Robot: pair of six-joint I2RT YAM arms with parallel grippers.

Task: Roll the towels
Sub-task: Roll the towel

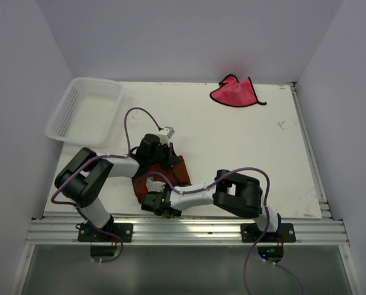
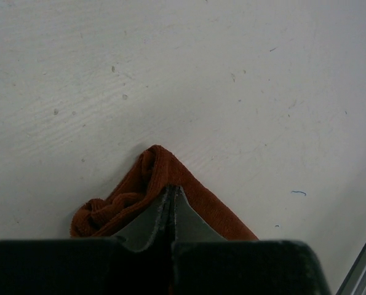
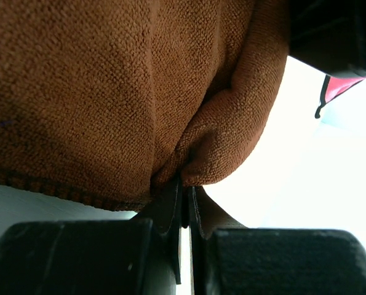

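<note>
The rust-brown fuzzy towel lies bunched at the near middle of the white table, between my two grippers. My left gripper is at its far edge, jaws pressed together on a corner of the cloth, which tents up around the fingertips. My right gripper is at its near-right edge, shut on a fold of the same towel right at its tips. The pink-red towel with dark edging lies crumpled at the far right and also shows in the right wrist view.
A white mesh basket sits tilted at the far left corner. An aluminium rail runs along the near edge where both arm bases stand. Lilac walls close in the left, back and right sides.
</note>
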